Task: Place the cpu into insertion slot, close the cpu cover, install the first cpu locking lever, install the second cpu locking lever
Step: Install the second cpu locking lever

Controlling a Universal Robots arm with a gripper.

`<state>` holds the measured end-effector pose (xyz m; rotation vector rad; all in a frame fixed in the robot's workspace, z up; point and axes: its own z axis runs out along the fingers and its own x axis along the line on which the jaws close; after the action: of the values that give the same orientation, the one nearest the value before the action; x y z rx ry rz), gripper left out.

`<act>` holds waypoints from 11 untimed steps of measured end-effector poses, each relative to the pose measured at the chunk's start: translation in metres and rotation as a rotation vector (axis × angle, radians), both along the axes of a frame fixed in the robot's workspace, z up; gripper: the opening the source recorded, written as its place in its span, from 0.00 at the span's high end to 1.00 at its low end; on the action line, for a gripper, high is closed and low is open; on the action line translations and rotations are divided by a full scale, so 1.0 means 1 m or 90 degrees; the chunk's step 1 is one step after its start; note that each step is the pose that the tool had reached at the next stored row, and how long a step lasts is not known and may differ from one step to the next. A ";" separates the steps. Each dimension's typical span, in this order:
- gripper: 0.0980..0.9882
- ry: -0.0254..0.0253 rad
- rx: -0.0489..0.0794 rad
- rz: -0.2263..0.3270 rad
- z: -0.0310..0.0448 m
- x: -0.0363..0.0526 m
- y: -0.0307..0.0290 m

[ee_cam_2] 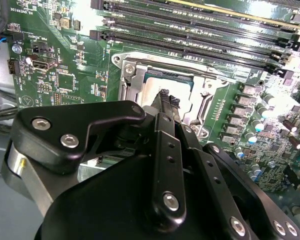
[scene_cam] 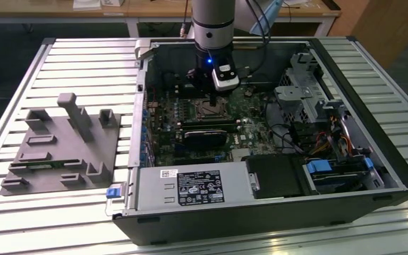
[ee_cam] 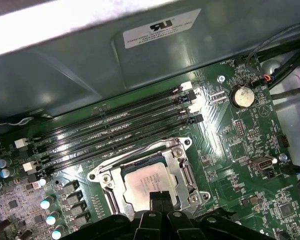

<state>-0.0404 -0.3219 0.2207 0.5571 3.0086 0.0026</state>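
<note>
— Since the cpu is already lying flat in the insertion slot, how should it be expected to handle?

— It would be judged light, thin and rigid, with a smooth metal top that offers little grip. The fine contacts under it are likely fragile, so it would best be taken only by two opposite edges and never pressed sideways.

— And the cpu cover?

— A thin metal frame is seen around the chip in both wrist views, apparently lying down over its edges, though whether it is locked cannot be told. It would be expected to be stiff but springy, best pushed on its free edge rather than pinched.

— How is the gripper set?

— Its fingertips are seen drawn narrowly together, nothing held between them, poised just over the near edge of the chip. In the exterior view the arm is seen standing upright over the socket inside the open computer case, which rests on a slatted worktop.
</note>
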 end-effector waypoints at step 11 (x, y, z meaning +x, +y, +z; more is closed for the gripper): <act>0.99 0.0001 0.000 0.000 0.0051 0.0000 0.0000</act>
<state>-0.0404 -0.3219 0.2258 0.5572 3.0088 0.0026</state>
